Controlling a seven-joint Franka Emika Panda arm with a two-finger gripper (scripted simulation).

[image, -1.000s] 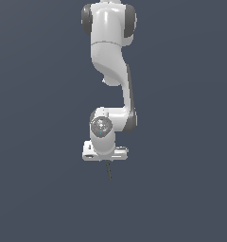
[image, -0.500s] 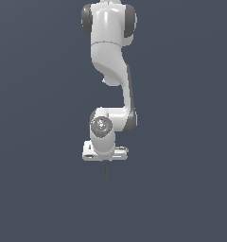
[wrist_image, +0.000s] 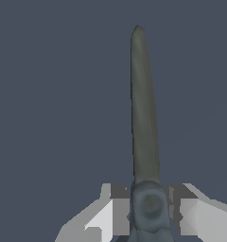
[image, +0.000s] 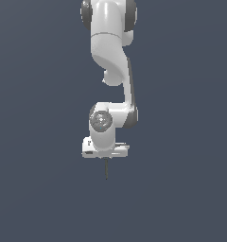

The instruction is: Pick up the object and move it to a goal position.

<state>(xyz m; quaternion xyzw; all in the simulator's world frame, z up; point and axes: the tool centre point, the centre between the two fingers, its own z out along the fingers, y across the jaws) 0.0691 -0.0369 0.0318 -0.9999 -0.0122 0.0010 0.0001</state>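
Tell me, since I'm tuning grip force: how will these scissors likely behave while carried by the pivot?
The scissors probably stay stiff: the blades project straight from the gripper. They look thin and light beside the fingers. Clamped near the pivot, they might swivel if bumped; the handles are hidden.

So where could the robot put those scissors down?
Nearly anywhere: plain grey surface shows all around the arm, on both sides of the exterior view and below it. The only crowded spot is at the jaws, which are clamped on the scissors.
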